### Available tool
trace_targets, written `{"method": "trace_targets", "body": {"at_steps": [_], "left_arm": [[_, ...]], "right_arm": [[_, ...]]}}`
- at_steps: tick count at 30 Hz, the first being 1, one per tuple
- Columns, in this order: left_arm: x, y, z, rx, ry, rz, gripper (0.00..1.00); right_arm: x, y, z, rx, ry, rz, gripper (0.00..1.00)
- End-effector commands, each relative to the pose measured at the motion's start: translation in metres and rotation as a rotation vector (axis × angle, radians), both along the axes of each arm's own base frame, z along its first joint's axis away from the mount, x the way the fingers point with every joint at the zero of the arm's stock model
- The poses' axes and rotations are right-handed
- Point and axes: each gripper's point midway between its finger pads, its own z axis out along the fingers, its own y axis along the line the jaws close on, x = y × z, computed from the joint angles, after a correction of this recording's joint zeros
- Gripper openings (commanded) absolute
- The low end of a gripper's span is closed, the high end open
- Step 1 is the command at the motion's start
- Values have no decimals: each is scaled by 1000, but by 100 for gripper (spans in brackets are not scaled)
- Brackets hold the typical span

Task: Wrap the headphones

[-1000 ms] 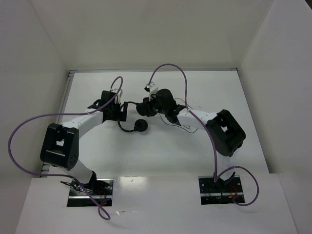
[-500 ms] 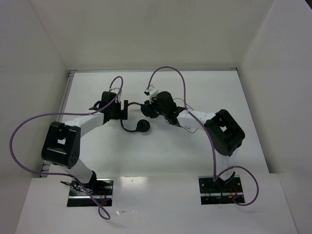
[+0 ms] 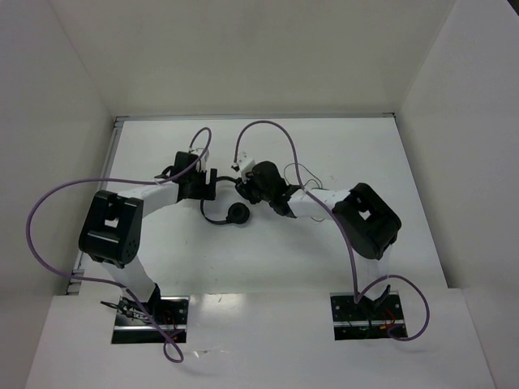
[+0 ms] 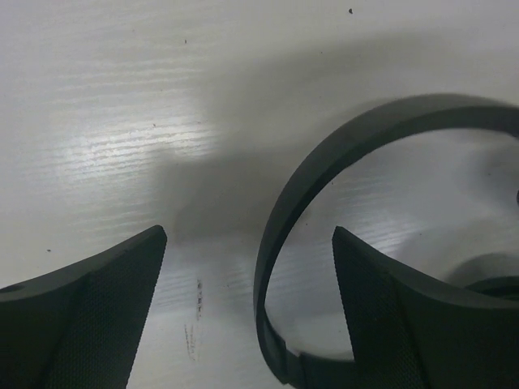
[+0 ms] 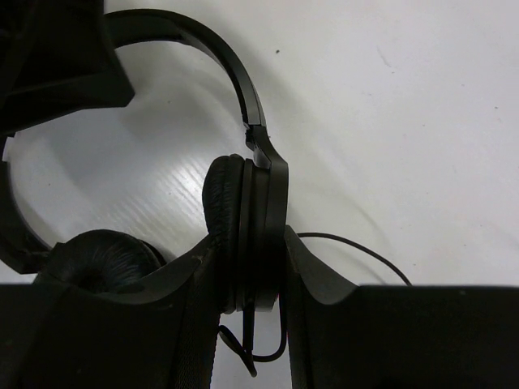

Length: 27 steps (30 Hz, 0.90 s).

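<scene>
At the far middle of the tabletop, between the two arms: the headphones. Clamped by one ear cup in the right jaws, pad against one finger, shell against the other. Seems to rest with the second ear pad low on the tabletop just beside. Wide apart, the left jaws, straddling the thin headband without touching it, and sitting far closer to it on one side than on the other. Trails a loose cord from under the gripped cup, curling away over the tabletop and looping back close to the right fingers. Not wound round anything, so probably no wrapping done yet.

Likely first trouble: an off-centre close on the headband. Meets one finger first, shoves the arch sideways, and twists the cup in the right jaws, perhaps out of them. Also slippery by the look of it: narrow, curved, smooth plastic, apt to skate out of a pinch instead of seating.

Second trouble: the cord. Thin, limp, only partly in view, easy to trap between cup and finger or to snag on a fingertip during any turn.

Third: pulling the arms apart with both ends gripped, straining the joint above the cup.
</scene>
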Motion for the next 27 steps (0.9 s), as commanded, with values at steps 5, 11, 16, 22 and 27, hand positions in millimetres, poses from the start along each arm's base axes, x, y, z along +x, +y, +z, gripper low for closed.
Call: {"method": "trace_targets", "body": {"at_steps": [5, 11, 16, 22, 27], "left_arm": [[20, -18, 2, 152, -50, -76, 85], [18, -12, -9, 205, -3, -46, 73], [15, -12, -9, 199, -2, -39, 71], [11, -9, -14, 204, 8, -27, 68], [9, -12, -16, 184, 12, -31, 68]], "right_arm": [[5, 11, -1, 7, -66, 3, 32], [10, 7, 1, 15, -72, -36, 32], [8, 1, -6, 27, -46, -87, 32], [2, -3, 16, 91, -70, -101, 31], [2, -3, 48, 135, -111, -100, 31]]}}
